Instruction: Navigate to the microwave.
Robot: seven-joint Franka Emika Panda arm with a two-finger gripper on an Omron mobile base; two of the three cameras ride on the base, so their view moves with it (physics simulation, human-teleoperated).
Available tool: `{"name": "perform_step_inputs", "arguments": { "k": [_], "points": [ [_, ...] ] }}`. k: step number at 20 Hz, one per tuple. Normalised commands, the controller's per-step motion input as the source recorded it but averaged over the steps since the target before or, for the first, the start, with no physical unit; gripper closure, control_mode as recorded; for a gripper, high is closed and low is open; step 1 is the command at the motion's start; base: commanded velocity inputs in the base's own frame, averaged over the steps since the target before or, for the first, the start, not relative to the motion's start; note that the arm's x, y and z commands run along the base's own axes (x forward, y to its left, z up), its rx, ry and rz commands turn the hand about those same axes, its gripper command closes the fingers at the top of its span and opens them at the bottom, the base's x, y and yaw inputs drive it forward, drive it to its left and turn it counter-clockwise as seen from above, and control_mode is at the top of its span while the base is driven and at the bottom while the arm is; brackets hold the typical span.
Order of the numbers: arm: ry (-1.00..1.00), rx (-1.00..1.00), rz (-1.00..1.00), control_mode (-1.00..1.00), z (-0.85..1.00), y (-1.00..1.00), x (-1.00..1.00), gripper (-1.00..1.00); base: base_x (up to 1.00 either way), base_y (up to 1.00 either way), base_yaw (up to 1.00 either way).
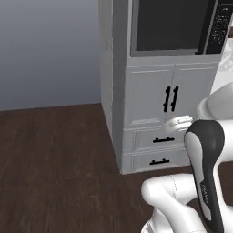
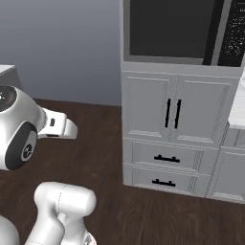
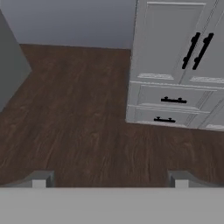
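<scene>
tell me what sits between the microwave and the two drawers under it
A pair of white cabinet doors with black vertical handles lies between the microwave and the drawers, plain in the right base view.

We see the microwave (image 1: 170, 25) at the top right, its dark window set into a tall white cabinet (image 1: 119, 91). A black handle (image 1: 205, 28) runs down beside the window, with a dark button strip (image 1: 220, 22) to its right. Below it are two cabinet doors (image 1: 170, 95) with black pulls side by side, then two drawers (image 1: 154, 150), one above the other, each with a short black pull. Dark wooden floor (image 1: 59, 168) spreads to the left, under a plain grey wall (image 1: 48, 50). Our white arm (image 1: 202, 177) rises at the lower right, partly covering the drawers.
</scene>
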Motion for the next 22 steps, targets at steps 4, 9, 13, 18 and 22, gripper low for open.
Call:
{"name": "perform_step_inputs", "arguments": {
  "k": [4, 9, 13, 18, 22],
  "points": [
    [0.0, 0.0, 0.0, 1.0, 0.0, 0.0, 0.0, -1.0, 0.82, -1.0, 0.12],
    [0.0, 0.0, 0.0, 1.0, 0.0, 0.0, 0.0, -1.0, 1.0, -0.99, 0.04],
    [0.0, 0.0, 0.0, 1.0, 0.0, 0.0, 0.0, -1.0, 1.0, -0.53, -0.01],
    [0.0, 0.0, 0.0, 1.0, 0.0, 0.0, 0.0, -1.0, 1.0, -0.03, -0.14],
    [0.0, 0.0, 0.0, 1.0, 0.0, 0.0, 0.0, -1.0, 1.0, 0.0, -0.16]
  ]
}}
